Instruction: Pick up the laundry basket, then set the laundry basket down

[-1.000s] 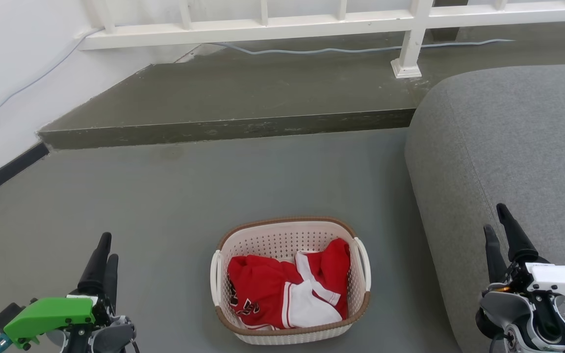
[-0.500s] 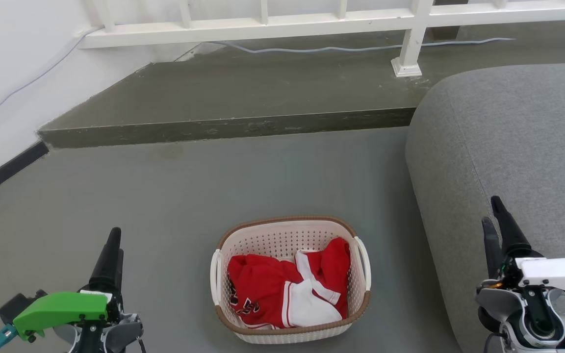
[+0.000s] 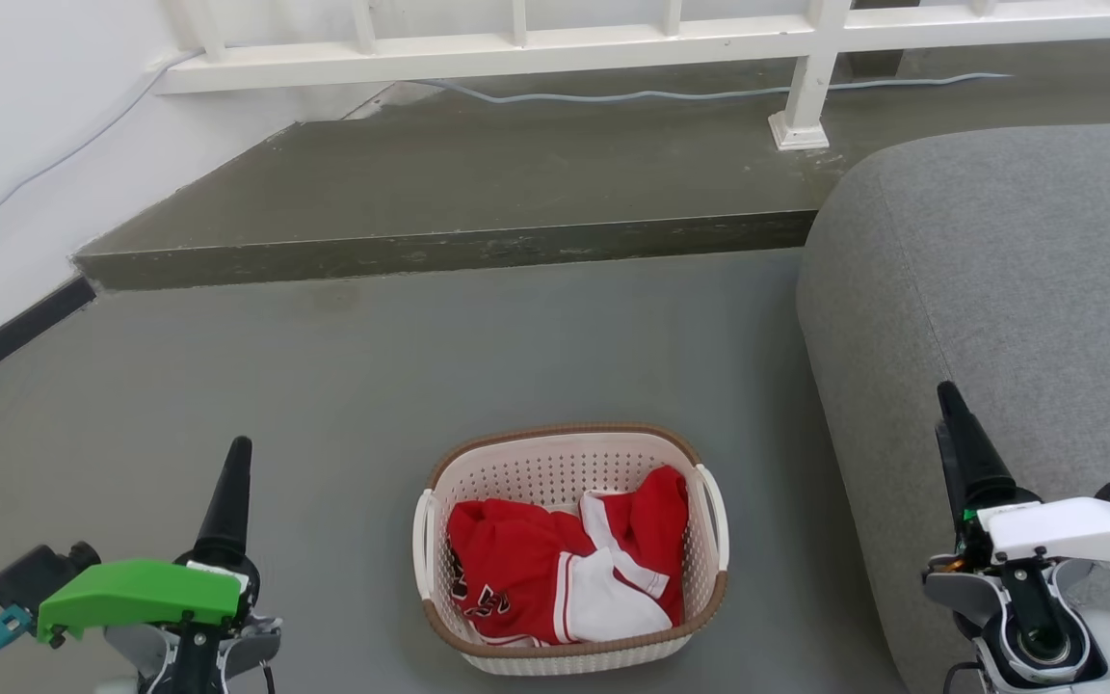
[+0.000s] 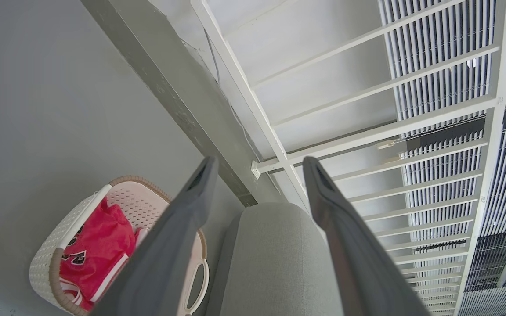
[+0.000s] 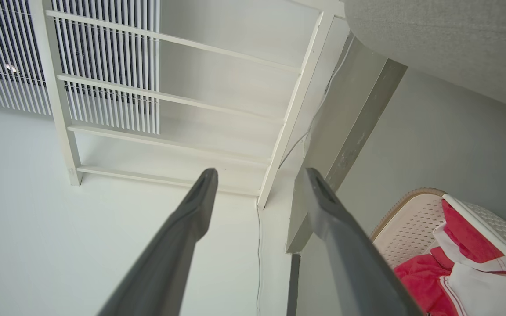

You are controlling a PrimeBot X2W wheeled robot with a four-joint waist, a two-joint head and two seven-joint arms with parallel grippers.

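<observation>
Rolled edge-on since earlier, left fingers (image 3: 230,501) and right fingers (image 3: 967,453) gape empty, flanking the laundry basket (image 3: 536,477).

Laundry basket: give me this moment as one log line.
laundry basket: on floor, red-white clothes inside | left gripper: open, empty | right gripper: open, empty | stage: not grasped

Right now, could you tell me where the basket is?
In the head view, the basket sits on the floor, low centre, just left of the sofa.

Laundry basket (image 3: 555,469) left of sofa (image 3: 998,270)
</observation>
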